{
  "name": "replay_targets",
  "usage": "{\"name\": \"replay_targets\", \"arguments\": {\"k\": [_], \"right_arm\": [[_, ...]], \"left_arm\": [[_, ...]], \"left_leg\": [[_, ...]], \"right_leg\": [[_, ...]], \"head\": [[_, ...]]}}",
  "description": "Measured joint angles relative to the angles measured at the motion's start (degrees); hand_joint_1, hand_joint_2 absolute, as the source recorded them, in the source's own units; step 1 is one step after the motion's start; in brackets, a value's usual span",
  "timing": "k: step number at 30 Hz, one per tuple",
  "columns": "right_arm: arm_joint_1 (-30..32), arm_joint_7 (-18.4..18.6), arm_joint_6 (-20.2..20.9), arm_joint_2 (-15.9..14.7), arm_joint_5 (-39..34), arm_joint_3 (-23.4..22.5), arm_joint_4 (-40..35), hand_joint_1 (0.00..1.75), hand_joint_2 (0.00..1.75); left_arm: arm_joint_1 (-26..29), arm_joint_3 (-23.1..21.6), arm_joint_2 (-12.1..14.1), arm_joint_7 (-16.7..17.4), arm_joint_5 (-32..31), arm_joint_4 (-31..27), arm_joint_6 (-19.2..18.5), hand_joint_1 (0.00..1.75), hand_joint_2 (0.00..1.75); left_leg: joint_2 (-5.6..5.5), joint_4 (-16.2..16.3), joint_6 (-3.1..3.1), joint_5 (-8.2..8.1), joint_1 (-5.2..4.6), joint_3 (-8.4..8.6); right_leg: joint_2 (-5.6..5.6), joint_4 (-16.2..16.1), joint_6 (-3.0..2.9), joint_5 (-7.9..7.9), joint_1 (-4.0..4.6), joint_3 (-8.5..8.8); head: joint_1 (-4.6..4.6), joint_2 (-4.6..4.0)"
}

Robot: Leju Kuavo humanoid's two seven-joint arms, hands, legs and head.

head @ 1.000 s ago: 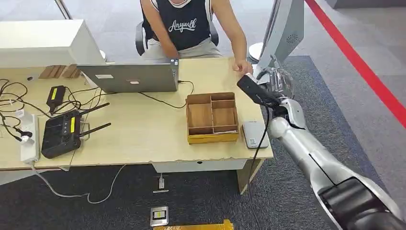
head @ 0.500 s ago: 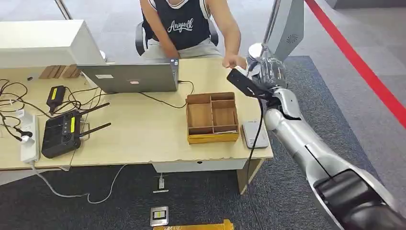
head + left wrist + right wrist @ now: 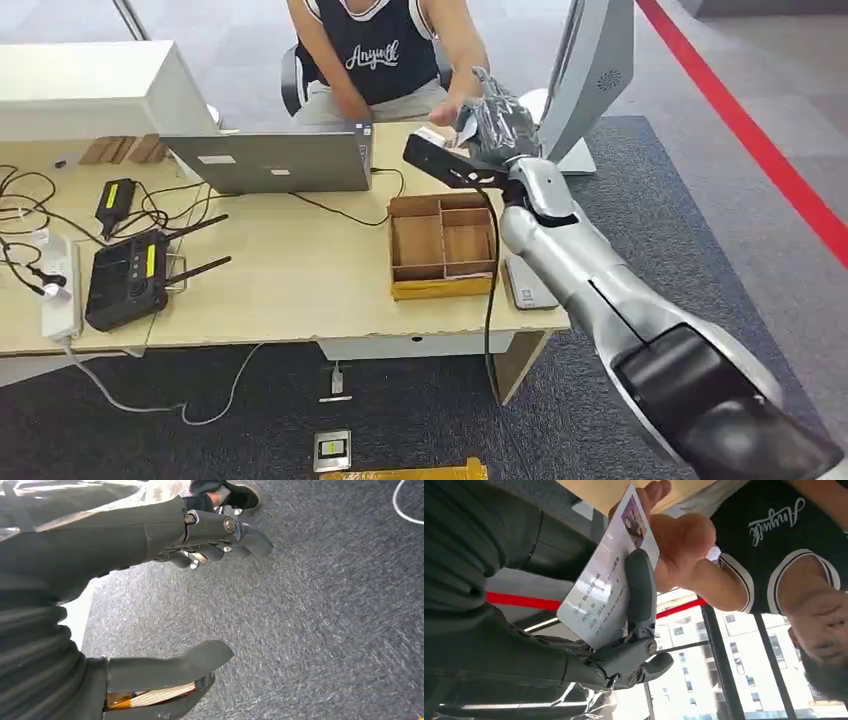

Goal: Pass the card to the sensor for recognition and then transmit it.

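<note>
The card (image 3: pixel 610 582) is pinched in the right hand (image 3: pixel 497 122), a dark finger (image 3: pixel 639 587) laid across its printed face, at the far right of the desk (image 3: pixel 300 270). Its long axis runs outward from the hand to the person's hand (image 3: pixel 676 545), which touches its far end. The left hand (image 3: pixel 200 535) hangs spread over carpet, much farther off.

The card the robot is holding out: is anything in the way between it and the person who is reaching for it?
Nothing visible blocks it. The right hand holds the card, and the person's hand is already at the card's far end, apparently touching it. In the head view this meeting is above the table's far edge, beyond the wooden tray.
</note>
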Motion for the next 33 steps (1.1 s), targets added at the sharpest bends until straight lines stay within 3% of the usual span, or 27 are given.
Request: {"name": "replay_targets", "arguments": {"k": [1, 2, 3, 5, 7, 12, 13, 17, 18, 33], "right_arm": [[-0.02, 0.0, 0.0, 0.46, 0.02, 0.13, 0.61, 1.64, 1.75], [-0.02, 0.0, -0.02, 0.74, 0.02, 0.2, 1.09, 1.06, 1.75], [-0.01, 0.0, -0.04, 1.05, 0.02, 0.28, 1.61, 0.31, 1.75], [-0.01, -0.18, -0.2, 1.55, 0.02, 0.48, 2.4, 0.42, 1.75], [-0.01, -0.24, -0.35, 1.99, 0.0, 0.68, 3.3, 0.23, 1.75], [-0.01, -0.72, -0.37, 2.69, -0.13, 0.92, 5.03, 0.23, 1.75], [-0.01, -0.77, -0.39, 2.77, -0.17, 0.94, 5.27, 0.0, 1.75], [-0.03, -0.79, -0.55, 3.17, -0.15, 1.03, 6.27, 0.0, 1.75], [-0.03, -0.76, -0.59, 3.23, -0.15, 1.05, 6.45, 0.0, 0.0], [-0.04, -0.81, -0.88, 3.61, -0.39, 1.11, 7.58, 0.0, 0.0]], "left_arm": [[0.07, 0.0, 0.0, 0.0, 0.13, 0.0, 0.09, 0.0, 1.75], [0.16, 0.0, 0.0, 0.0, 0.26, 0.0, 0.15, 0.0, 1.75], [0.38, 0.0, 0.0, -0.02, 0.37, 0.0, 0.2, 0.0, 1.75], [0.87, 0.0, 0.0, -0.02, 0.5, 0.02, 0.28, 0.0, 1.75], [1.15, 0.0, 0.0, -0.18, 0.66, 0.0, 0.37, 0.0, 1.75], [1.37, 0.0, 0.0, -0.46, 0.9, 0.0, 0.7, 0.0, 1.75], [1.38, 0.0, -0.02, -0.48, 0.92, 0.02, 0.7, 0.0, 1.75], [1.5, 0.0, 0.0, -0.52, 0.92, 0.02, 0.7, 0.0, 1.75], [1.5, 0.0, 0.0, -0.52, 0.94, 0.0, 0.72, 0.0, 1.75], [1.68, 0.0, 0.0, -0.37, 1.03, 0.02, 0.74, 0.0, 1.75]], "left_leg": [[0.0, 0.0, 0.0, 0.0, -0.01, 0.01], [0.0, 0.0, 0.0, 0.0, -0.01, 0.01], [0.0, 0.0, 0.0, 0.0, 0.0, 0.01], [0.0, 0.0, 0.0, 0.0, 0.0, 0.0], [0.0, 0.0, 0.0, 0.0, 0.0, 0.01], [0.0, 0.0, 0.0, 0.0, 0.0, 0.01], [0.0, 0.0, 0.0, 0.0, 0.0, 0.01], [0.0, 0.0, 0.0, 0.0, 0.0, 0.01], [0.0, 0.01, 0.0, 0.0, 0.0, 0.01], [0.0, 0.0, 0.0, 0.0, 0.0, 0.0]], "right_leg": [[0.0, -0.01, 0.0, 0.0, 0.0, 0.0], [0.0, -0.01, 0.0, 0.0, 0.0, 0.0], [0.0, -0.01, 0.0, 0.0, 0.0, 0.0], [-0.01, -0.01, 0.0, 0.0, 0.01, -0.01], [0.0, -0.01, 0.0, 0.0, 0.01, -0.02], [0.0, 0.0, -0.01, 0.0, 0.01, -0.02], [0.0, -0.01, -0.01, 0.0, 0.01, -0.01], [0.0, -0.01, -0.01, 0.0, 0.01, -0.01], [0.0, -0.01, -0.01, 0.0, 0.01, -0.01], [0.0, -0.01, -0.01, 0.0, 0.01, -0.02]], "head": [[0.0, 0.0], [0.0, 0.0], [0.0, 0.0], [0.0, 0.0], [0.0, 0.0], [0.0, 0.0], [0.0, 0.0], [0.0, 0.0], [0.0, 0.0], [0.0, 0.0]]}}
